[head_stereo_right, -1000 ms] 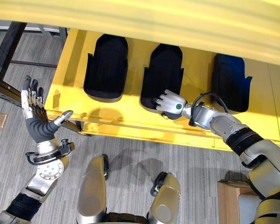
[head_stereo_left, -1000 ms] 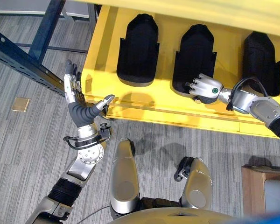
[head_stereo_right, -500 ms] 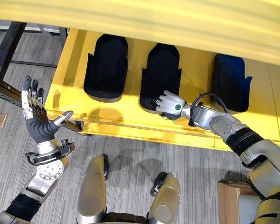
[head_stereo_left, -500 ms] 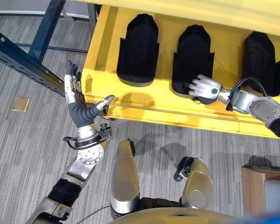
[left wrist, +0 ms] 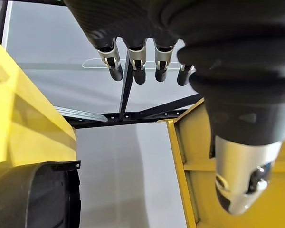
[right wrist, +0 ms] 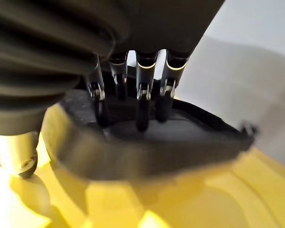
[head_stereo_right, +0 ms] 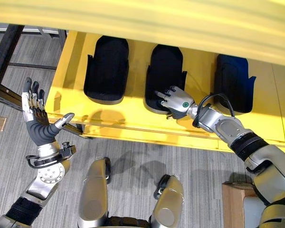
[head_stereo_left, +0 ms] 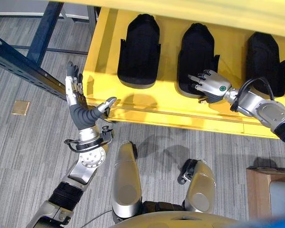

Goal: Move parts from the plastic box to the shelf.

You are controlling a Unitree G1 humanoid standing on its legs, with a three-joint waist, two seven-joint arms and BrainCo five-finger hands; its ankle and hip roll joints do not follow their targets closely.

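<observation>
Three black parts lay on the yellow shelf [head_stereo_left: 156, 102]. The right hand [head_stereo_left: 210, 85] was still opening at the middle part [head_stereo_left: 195, 57], fingers partly curled, gripping nothing. The left hand [head_stereo_left: 80, 107] hung wide beside the shelf's corner. An upper board cut off the third part [head_stereo_left: 263, 59].

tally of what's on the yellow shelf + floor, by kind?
Black moulded parts on the yellow shelf: 3 (left, middle, right)
Small tan square on the floor: 1
Brown box on the floor: 1
Total: 5
</observation>
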